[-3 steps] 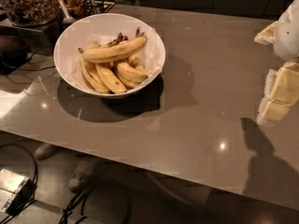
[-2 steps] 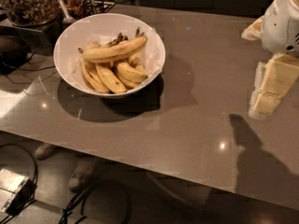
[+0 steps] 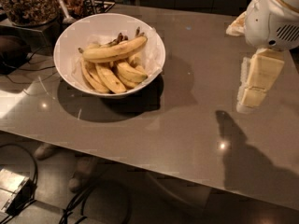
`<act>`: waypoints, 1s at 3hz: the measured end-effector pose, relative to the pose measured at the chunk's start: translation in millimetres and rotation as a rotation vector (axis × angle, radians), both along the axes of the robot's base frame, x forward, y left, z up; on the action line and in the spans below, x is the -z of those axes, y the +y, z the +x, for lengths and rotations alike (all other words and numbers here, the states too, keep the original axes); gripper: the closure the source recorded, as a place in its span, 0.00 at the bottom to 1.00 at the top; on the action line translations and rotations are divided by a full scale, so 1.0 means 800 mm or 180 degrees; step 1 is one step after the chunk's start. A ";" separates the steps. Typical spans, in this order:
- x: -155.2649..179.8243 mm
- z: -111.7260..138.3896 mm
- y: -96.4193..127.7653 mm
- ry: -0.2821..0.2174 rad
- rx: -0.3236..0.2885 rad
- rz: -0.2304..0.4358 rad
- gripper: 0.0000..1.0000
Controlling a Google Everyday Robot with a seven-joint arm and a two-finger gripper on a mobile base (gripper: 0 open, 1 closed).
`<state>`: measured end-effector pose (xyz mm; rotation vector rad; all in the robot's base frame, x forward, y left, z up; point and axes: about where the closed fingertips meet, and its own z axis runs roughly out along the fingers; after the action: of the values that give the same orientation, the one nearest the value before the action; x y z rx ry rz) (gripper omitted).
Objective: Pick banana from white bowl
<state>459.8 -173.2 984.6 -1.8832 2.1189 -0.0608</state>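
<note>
The white bowl [image 3: 154, 50] stands on the grey table at the upper left, lined with thin paper. The banana [image 3: 114, 51], the longest one, lies across the top of several shorter bananas [image 3: 110, 77] in the bowl, its dark stem end pointing to the upper right. My gripper [image 3: 250, 99] hangs at the right side of the view, above the table, well to the right of the bowl, with nothing visibly in it. Its cream fingers [image 3: 261, 73] point down.
A dark container of brown bits [image 3: 28, 3] stands behind the bowl at the upper left, with utensils [image 3: 63, 8] beside it. The grey table [image 3: 163, 125] has its front edge running across the lower part. Cables [image 3: 93, 199] and a small box [image 3: 14, 185] lie on the floor below.
My gripper and arm have moved left, toward the bowl. The bowl and bananas have not moved.
</note>
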 end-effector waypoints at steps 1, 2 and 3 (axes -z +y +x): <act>-0.004 0.026 0.048 -0.0119 -0.0124 -0.0049 0.00; -0.015 0.063 0.117 -0.0175 -0.0342 -0.0098 0.00; -0.015 0.062 0.114 -0.0228 -0.0299 -0.0073 0.00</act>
<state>509.2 -82.2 997.0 -1.9607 1.9887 -0.1303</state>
